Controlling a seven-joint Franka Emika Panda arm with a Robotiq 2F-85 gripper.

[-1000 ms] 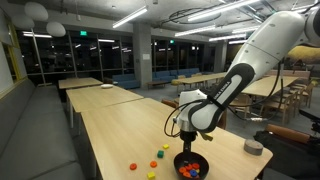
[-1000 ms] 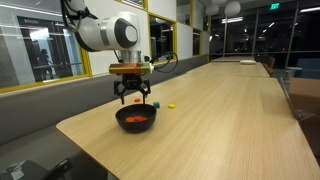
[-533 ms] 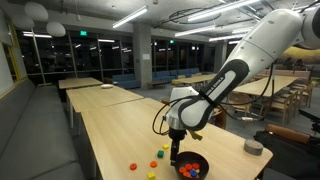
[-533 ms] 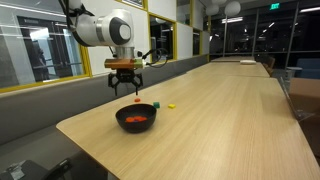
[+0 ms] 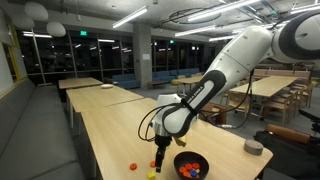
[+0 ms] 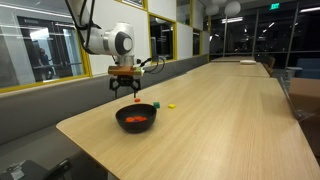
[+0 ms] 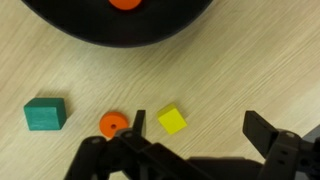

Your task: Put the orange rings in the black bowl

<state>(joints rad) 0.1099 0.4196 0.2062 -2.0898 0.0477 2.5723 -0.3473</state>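
Observation:
The black bowl (image 5: 191, 164) sits near the table's end and holds orange rings (image 6: 139, 119); it shows in both exterior views and at the top of the wrist view (image 7: 120, 25), with one orange ring (image 7: 125, 3) inside. Another orange ring (image 7: 112, 124) lies on the table just left of my left fingertip. My gripper (image 7: 198, 125) (image 5: 160, 153) (image 6: 125, 87) is open and empty, low over the table beside the bowl. A yellow block (image 7: 172, 120) lies between the fingers, nearer the left one.
A green block (image 7: 45, 113) lies left of the loose ring. Small coloured pieces (image 5: 133, 166) lie on the table beside the bowl. A yellow piece (image 6: 171, 104) lies behind the bowl. A grey round container (image 5: 253, 147) stands further along the table edge.
My gripper has moved away from above the bowl, sideways and down toward the loose pieces on the table. The bowl has not moved.

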